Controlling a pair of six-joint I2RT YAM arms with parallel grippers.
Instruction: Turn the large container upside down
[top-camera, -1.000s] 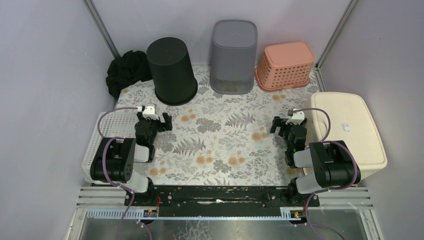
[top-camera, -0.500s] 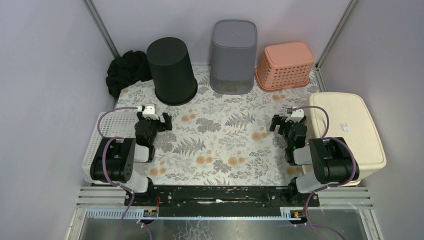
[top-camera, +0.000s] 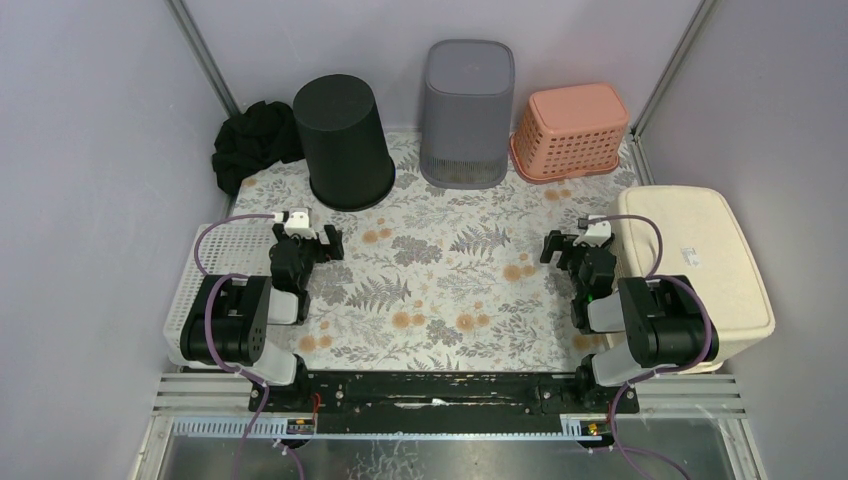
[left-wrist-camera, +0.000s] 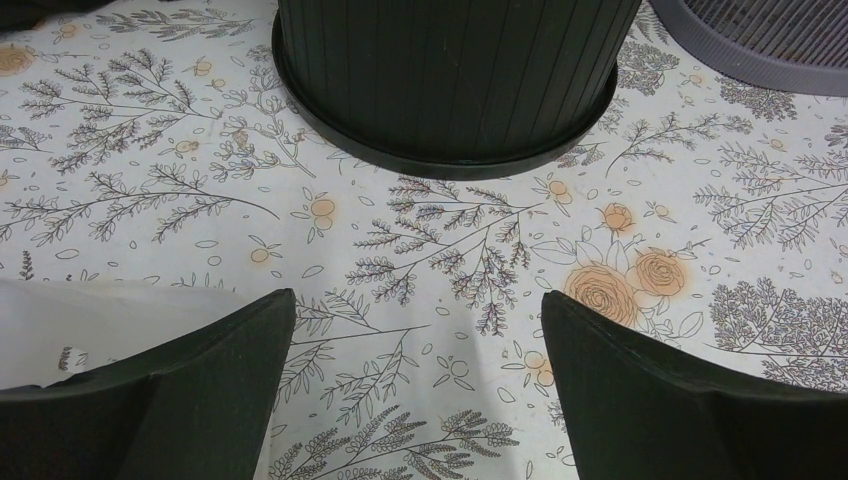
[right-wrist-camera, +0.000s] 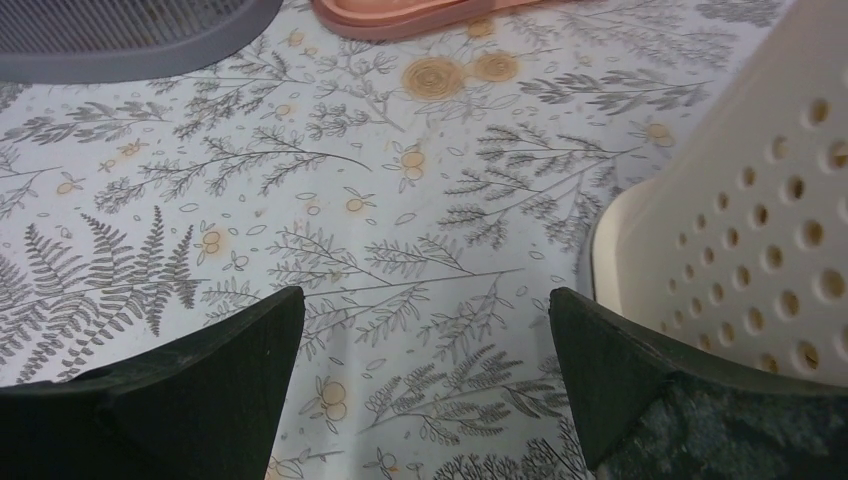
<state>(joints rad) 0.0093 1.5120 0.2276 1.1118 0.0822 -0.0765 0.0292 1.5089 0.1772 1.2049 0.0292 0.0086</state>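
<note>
The large container (top-camera: 700, 262) is a cream plastic bin with perforated sides, standing at the table's right edge with its flat base facing up. Its holed wall (right-wrist-camera: 762, 230) fills the right of the right wrist view. My right gripper (top-camera: 553, 246) hovers just left of it, open (right-wrist-camera: 425, 295) with only the floral table cover between its fingers. On the left side of the table my left gripper (top-camera: 331, 240) is also open (left-wrist-camera: 415, 300) and holds nothing.
At the back stand a black round bin (top-camera: 343, 140), a grey ribbed bin (top-camera: 467, 110) and a pink basket (top-camera: 572, 130), all base up. A black cloth (top-camera: 250, 145) lies in the back left corner. A white perforated basket (top-camera: 205, 270) sits beside the left arm.
</note>
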